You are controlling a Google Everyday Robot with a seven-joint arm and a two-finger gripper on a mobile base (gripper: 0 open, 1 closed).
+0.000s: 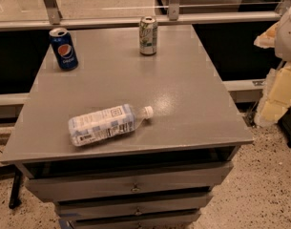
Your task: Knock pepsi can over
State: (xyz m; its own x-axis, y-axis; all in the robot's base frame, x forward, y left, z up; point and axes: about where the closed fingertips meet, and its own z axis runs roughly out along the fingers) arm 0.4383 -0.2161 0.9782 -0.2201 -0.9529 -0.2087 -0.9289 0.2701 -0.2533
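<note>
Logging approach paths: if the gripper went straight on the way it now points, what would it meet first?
The gripper sits at the right edge, beside the grey metal table; its heading is unclear. If leftward, probably the pale green-and-silver can first, before the small dark blue pepsi can.

Cabinet (pixel 192 99): grey, with a flat top that carries the things below.
Green can (pixel 148 35): pale green and silver, upright at the cabinet top's far edge, near the middle.
Bottle (pixel 107 124): clear plastic with a white label, on its side near the cabinet's front edge, left of centre, cap toward the right.
Drawers (pixel 135 187): stacked under the cabinet top's front edge.
Floor (pixel 269 190): speckled, right of the cabinet.
</note>
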